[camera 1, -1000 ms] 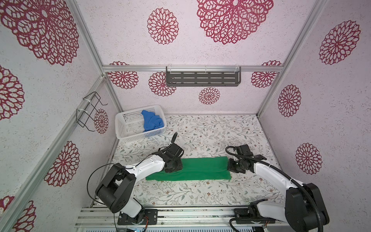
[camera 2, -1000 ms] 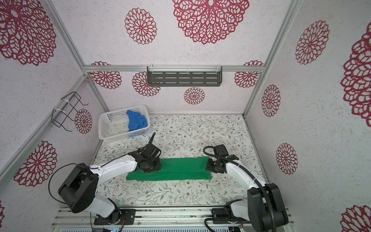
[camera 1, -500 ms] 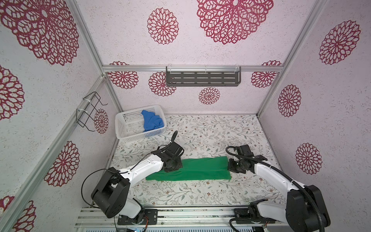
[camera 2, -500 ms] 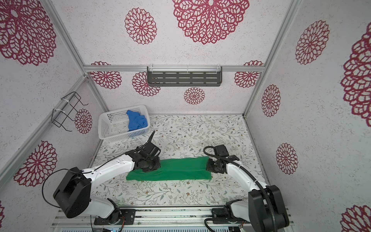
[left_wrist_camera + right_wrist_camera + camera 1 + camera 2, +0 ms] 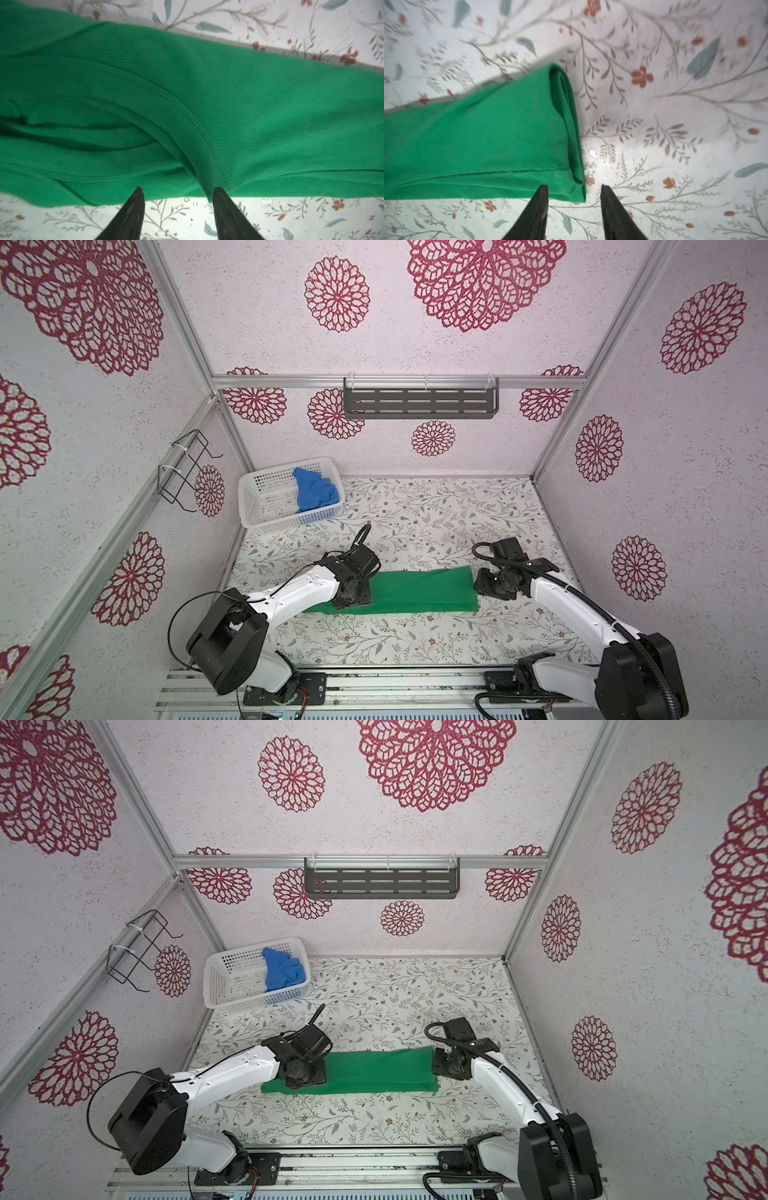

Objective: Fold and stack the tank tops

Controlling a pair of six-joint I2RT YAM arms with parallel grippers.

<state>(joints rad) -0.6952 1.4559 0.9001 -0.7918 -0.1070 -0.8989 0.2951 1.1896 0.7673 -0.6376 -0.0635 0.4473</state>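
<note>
The green tank top (image 5: 419, 591) (image 5: 376, 1071) lies folded into a long strip across the floral table, seen in both top views. My left gripper (image 5: 353, 597) (image 5: 178, 190) hovers open over its left part, fingertips at the cloth's near edge by a stitched hem (image 5: 199, 133). At the strip's folded right end (image 5: 566, 128) my right gripper (image 5: 484, 587) (image 5: 573, 187) is open, its tips either side of the near corner. Neither holds anything. The blue tank top (image 5: 313, 489) (image 5: 282, 969) lies crumpled in the white basket (image 5: 257, 497) (image 5: 224, 977).
The basket stands at the table's back left corner. A black wire rack (image 5: 187, 472) hangs on the left wall and a grey slotted shelf (image 5: 419, 402) on the back wall. A metal rail (image 5: 374, 684) carrying both arm bases runs along the front edge.
The right gripper was shut at the green top's right end and now stands open, having let go; the left was already partly open and has opened wider. The strip lies in the same place and the arms have barely moved.
</note>
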